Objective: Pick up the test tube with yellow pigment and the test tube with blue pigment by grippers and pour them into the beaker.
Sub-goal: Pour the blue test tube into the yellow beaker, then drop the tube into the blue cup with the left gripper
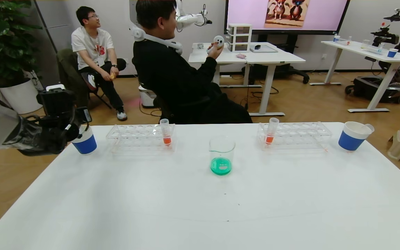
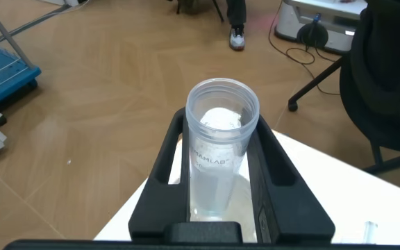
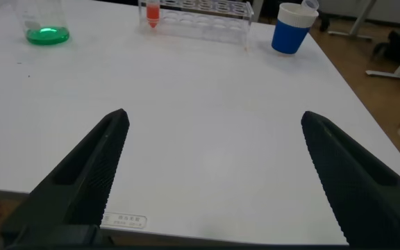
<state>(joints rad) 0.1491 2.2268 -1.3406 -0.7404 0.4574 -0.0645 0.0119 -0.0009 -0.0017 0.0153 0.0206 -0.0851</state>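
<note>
Beaker: upright at mid-table between the two clear racks, green liquid in its base. Judged a blend of yellow and blue, so pouring looks done on both sides.

Test tube: upright, drained, clamped between the left gripper fingers just below the rim. Pigment not determinable; no more than a faint film at the bottom. Held at the table's far left corner over the left blue cup, presumably for discarding the empty.

Right blue cup: clear rim protruding at its lip, possibly the other spent tube; not confirmed.

Right gripper: jaws spread wide, nothing between them, hovering over bare table on the near right side, well apart from beaker and rack.

Left rack and right rack: one orange tube each, standing, untouched.

Risk noted: drips from the held tube if tilted away from the cup.
</note>
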